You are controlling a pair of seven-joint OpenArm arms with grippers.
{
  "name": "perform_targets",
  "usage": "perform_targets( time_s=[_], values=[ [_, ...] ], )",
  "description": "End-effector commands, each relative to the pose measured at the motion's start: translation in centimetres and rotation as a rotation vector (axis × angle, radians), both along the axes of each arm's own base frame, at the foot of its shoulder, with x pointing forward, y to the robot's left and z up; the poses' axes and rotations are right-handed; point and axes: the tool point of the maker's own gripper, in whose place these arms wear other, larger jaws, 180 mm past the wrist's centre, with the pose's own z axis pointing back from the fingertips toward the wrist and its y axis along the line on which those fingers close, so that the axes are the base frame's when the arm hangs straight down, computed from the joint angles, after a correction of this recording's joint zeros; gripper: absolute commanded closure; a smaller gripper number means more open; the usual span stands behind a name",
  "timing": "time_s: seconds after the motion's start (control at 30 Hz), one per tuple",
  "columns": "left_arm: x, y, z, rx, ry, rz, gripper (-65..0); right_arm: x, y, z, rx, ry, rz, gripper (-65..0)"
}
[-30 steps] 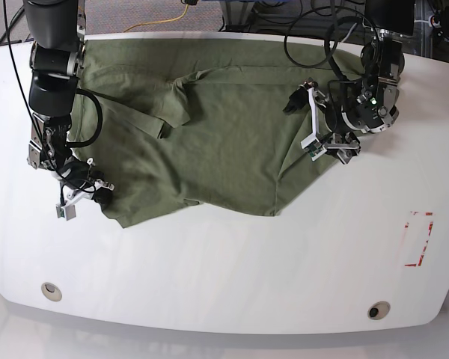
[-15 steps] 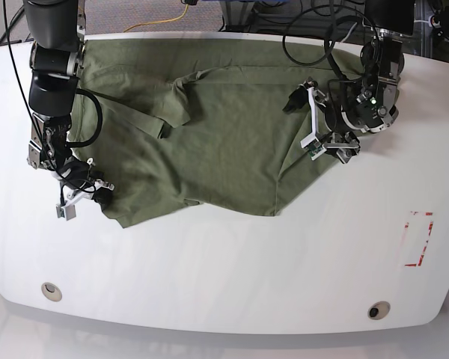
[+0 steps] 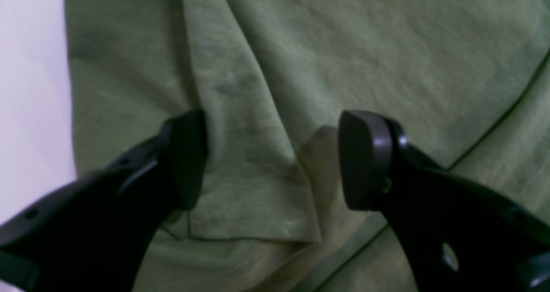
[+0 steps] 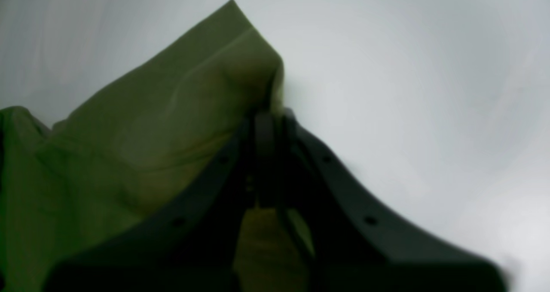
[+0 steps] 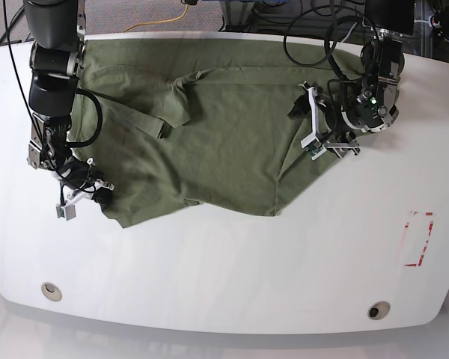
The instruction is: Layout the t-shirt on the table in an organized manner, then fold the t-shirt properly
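The olive-green t-shirt (image 5: 217,142) lies wrinkled across the far half of the white table (image 5: 224,277), with one sleeve folded over its middle. My left gripper (image 5: 305,127) hovers low over the shirt's right edge. In the left wrist view its black fingers (image 3: 184,154) stand apart, open, with a raised fold of the t-shirt (image 3: 275,111) between them. My right gripper (image 5: 97,192) is at the shirt's near-left corner. In the right wrist view that gripper (image 4: 266,124) is shut on a corner of the t-shirt (image 4: 172,124), just above the table (image 4: 408,90).
A red dashed rectangle (image 5: 417,239) marks the table at the right. Two round grommet holes (image 5: 51,289) (image 5: 378,309) sit near the front edge. Black cables (image 5: 314,30) hang behind the left arm at the back edge.
The left gripper's jaws have come closer together and it has shifted slightly over the shirt's right edge. The right arm and its hold on the corner have not moved.
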Motion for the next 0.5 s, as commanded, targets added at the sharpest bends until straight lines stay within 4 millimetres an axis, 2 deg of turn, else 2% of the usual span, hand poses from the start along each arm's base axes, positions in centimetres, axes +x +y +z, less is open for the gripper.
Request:
perform_targets(
  time_s=[0.0, 0.33, 0.47],
  values=[
    [0.69, -0.04, 0.68, -0.015, -0.025, 0.000, -42.2, 1.22, -0.81, 1.73, -0.012, -0.044, -0.004, -0.6],
    [0.48, 0.21, 0.02, -0.012, -0.003, 0.007, -40.7, 1.22, -0.81, 1.73, -0.012, -0.044, -0.004, -0.6],
    [0.48, 0.21, 0.02, -0.012, -0.003, 0.007, -34.3, 1.22, -0.81, 1.73, -0.012, -0.044, -0.004, -0.6]
  ],
)
